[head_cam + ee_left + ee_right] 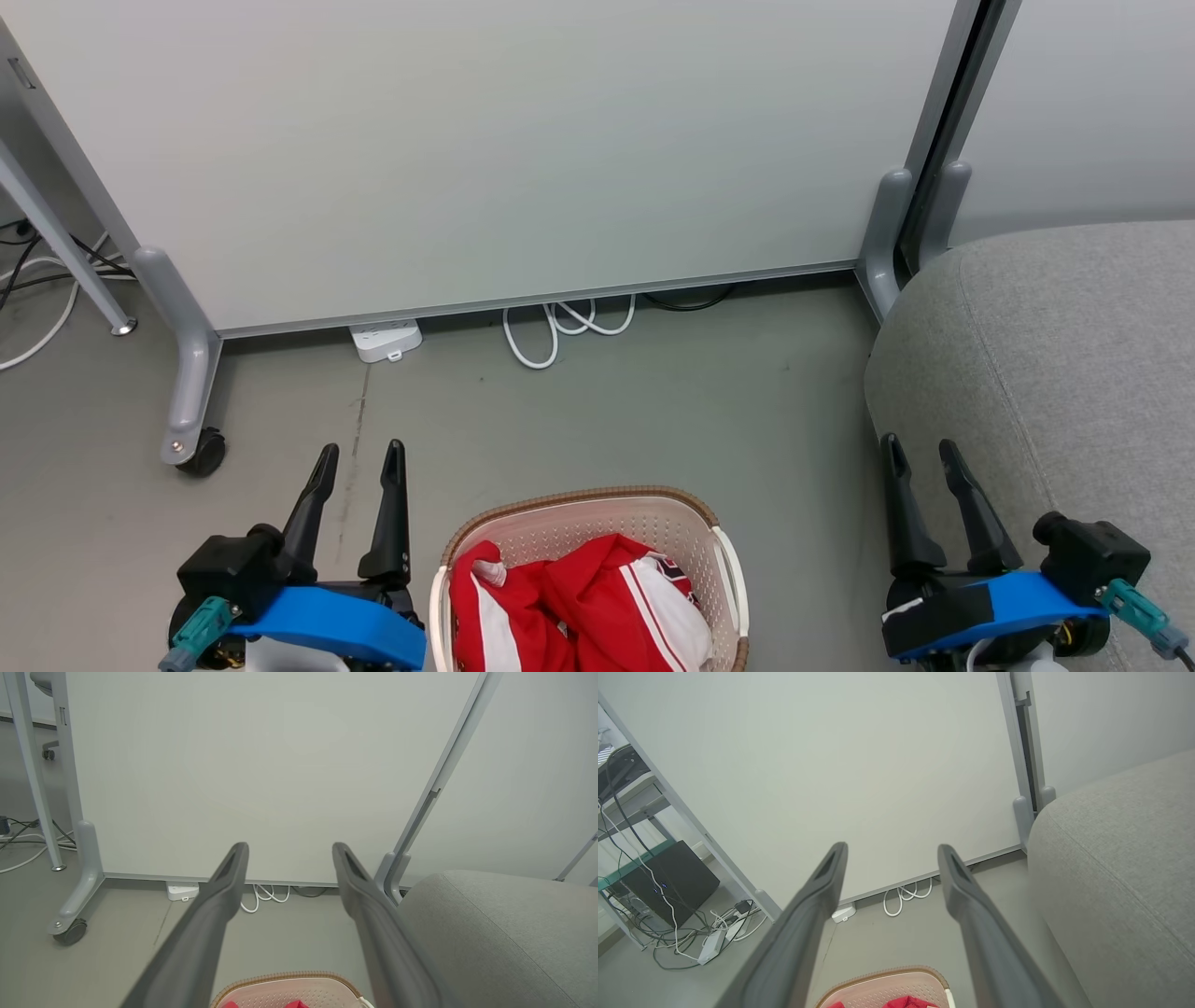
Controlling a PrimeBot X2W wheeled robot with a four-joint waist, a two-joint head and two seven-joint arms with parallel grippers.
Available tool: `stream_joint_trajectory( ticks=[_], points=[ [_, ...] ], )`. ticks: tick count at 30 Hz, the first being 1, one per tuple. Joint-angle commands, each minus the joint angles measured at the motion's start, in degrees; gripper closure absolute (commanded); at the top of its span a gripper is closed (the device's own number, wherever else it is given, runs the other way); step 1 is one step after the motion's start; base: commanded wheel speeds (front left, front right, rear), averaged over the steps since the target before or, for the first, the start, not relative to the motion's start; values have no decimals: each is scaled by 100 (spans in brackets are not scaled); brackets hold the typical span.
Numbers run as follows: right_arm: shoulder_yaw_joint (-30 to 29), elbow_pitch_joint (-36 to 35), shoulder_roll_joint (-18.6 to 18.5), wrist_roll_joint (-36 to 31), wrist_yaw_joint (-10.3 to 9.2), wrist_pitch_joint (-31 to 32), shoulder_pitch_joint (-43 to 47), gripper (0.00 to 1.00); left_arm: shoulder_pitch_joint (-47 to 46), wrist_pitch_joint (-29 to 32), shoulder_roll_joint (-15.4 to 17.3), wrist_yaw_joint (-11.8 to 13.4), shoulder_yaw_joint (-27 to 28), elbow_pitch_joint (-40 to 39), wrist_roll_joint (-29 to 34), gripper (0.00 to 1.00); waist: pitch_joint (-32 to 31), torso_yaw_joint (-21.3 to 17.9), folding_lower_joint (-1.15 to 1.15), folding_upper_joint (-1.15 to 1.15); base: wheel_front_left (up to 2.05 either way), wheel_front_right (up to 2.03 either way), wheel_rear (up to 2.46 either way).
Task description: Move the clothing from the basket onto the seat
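Observation:
Red clothing (583, 602) with white stripes lies bunched in the cream perforated basket (583, 499), which stands on the floor at the bottom centre of the head view. The grey fabric seat (1055, 364) rises at the right. My left gripper (359, 457) hangs open to the left of the basket, nothing between its fingers. Over the seat's near edge, right of the basket, my right gripper (924, 448) is open too and empty. The left wrist view catches the basket's rim (289, 977) and the seat (490, 933) past its open gripper (289, 847); the right wrist view has the rim (887, 973), a scrap of the clothing (908, 1002) and the seat (1120, 858).
A pale partition panel (485, 149) on castor feet (201, 453) stands across the floor ahead. A white power strip (386, 339) and looped white cable (560, 327) lie at its base. More cables (691, 933) and a dark box (675, 882) sit far left.

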Motion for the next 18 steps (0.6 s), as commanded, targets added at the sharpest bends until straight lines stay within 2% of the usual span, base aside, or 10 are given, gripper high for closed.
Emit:
stream_joint_trajectory(
  ticks=[1, 18],
  points=[
    [28, -19, -29, -161, 12, -56, -107, 0, -111, -59, 53, 53, -23, -54, 157, 0, 2, 3, 0, 0, 0, 0, 0],
    [105, 10, -31, -971, 12, -257, -99, 0, -146, -261, 70, 48, -184, -24, 938, 0, 37, 34, 0, 0, 0, 0, 0]
  ],
)
